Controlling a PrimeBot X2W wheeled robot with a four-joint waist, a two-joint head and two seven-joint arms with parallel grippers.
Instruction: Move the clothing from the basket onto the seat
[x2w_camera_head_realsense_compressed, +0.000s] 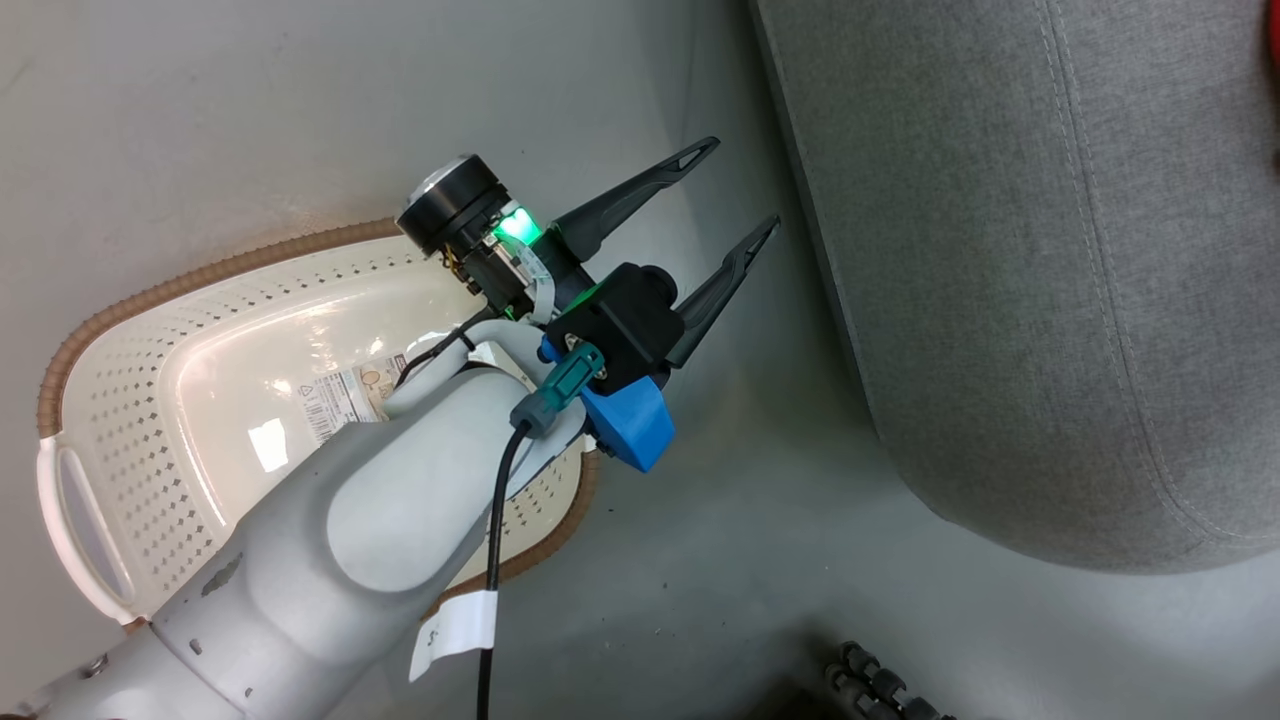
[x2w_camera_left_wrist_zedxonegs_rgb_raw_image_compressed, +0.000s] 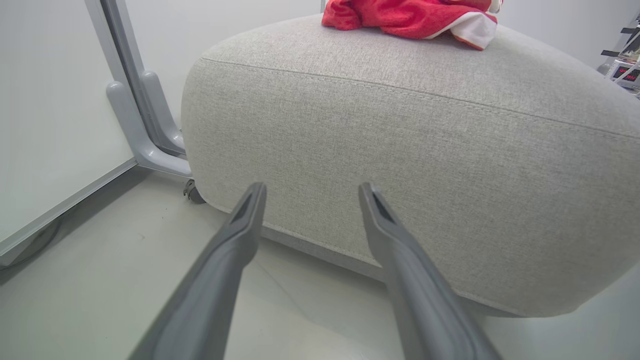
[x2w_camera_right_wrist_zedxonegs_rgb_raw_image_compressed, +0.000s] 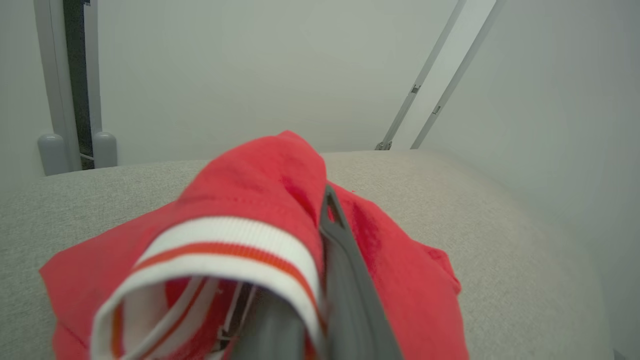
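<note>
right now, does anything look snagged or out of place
The jersey, pinched in the shut right claw over the seat, has its striped cuff draped across the claw; it could snag on release. Nothing else stands out.

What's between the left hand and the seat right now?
Bare floor; in the head view the open left hand points toward the seat with nothing lying in that stretch.

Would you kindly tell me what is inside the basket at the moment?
Inside the basket, a paper label lies on the glossy floor, which is otherwise bare where visible. The left forearm covers part of the floor and rim, so that patch is hidden.
</note>
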